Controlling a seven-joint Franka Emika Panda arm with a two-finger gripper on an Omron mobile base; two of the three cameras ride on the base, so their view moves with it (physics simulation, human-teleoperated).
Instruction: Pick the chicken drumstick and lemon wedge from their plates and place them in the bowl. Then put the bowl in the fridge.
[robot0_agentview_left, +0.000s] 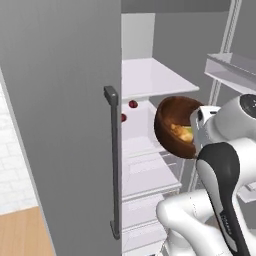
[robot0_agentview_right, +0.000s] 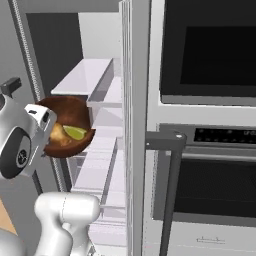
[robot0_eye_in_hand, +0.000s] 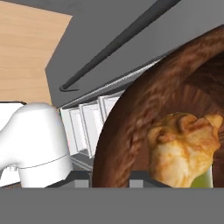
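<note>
My gripper (robot0_agentview_left: 196, 127) is shut on the rim of the dark-brown wooden bowl (robot0_agentview_left: 170, 125) and holds it tilted on its side before the open fridge (robot0_agentview_left: 150, 82). Inside the bowl lie the golden-brown chicken drumstick (robot0_agentview_left: 178, 131) and the yellow-green lemon wedge (robot0_agentview_left: 187, 135). From the right, the bowl (robot0_agentview_right: 70, 120) hangs by the gripper (robot0_agentview_right: 44, 127) level with a middle shelf, drumstick (robot0_agentview_right: 58, 134) and lemon wedge (robot0_agentview_right: 75, 132) showing. The hand view has the bowl (robot0_eye_in_hand: 131, 127) and drumstick (robot0_eye_in_hand: 183, 146) close up. The fingertips show at the bottom of it. The plates are out of view.
The grey fridge door (robot0_agentview_left: 60, 125) with its dark vertical handle (robot0_agentview_left: 114, 160) stands open on the left. White shelves (robot0_agentview_right: 85, 75) and door racks (robot0_agentview_left: 232, 70) flank the bowl. Two small red items (robot0_agentview_left: 132, 104) rest on a shelf. A black wall oven (robot0_agentview_right: 210, 75) is to the right.
</note>
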